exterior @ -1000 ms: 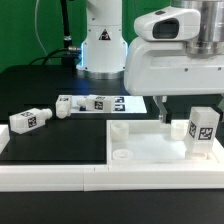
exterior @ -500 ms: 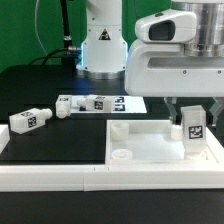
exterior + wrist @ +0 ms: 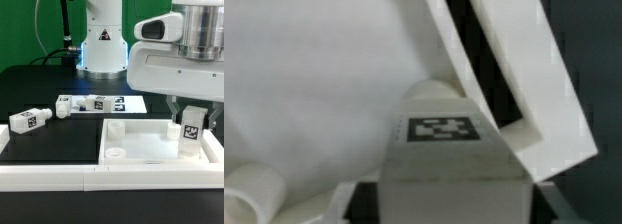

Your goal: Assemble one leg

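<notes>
Exterior view: the arm's white wrist housing hangs low over the exterior view's right end of the big white panel point(image 3: 150, 140). An upright leg point(image 3: 190, 133) stands at the panel's right near corner, tag facing the camera, directly under the housing. Dark fingers point(image 3: 173, 113) flank the leg's top; the right one is hard to separate from the shadow. They press on the leg.

Only this view shows the rest: a second leg point(image 3: 29, 119) lying on its side on the black desk point(image 3: 40, 85) at the exterior view's left, a third leg point(image 3: 80, 104) lying on the marker board point(image 3: 125, 102), and the robot base point(image 3: 100, 45) behind.

Wrist view: close and blurred. One leg face with its tag point(image 3: 445, 129) fills the middle, tapering away from the camera, with the panel's raised rim point(image 3: 518, 70) running beside it. A rounded white form in a corner is cut off. A dark finger shows on each side of the leg at the bottom here.

Arm pose: wrist pointing straight down, upper links cut off by the frame.
</notes>
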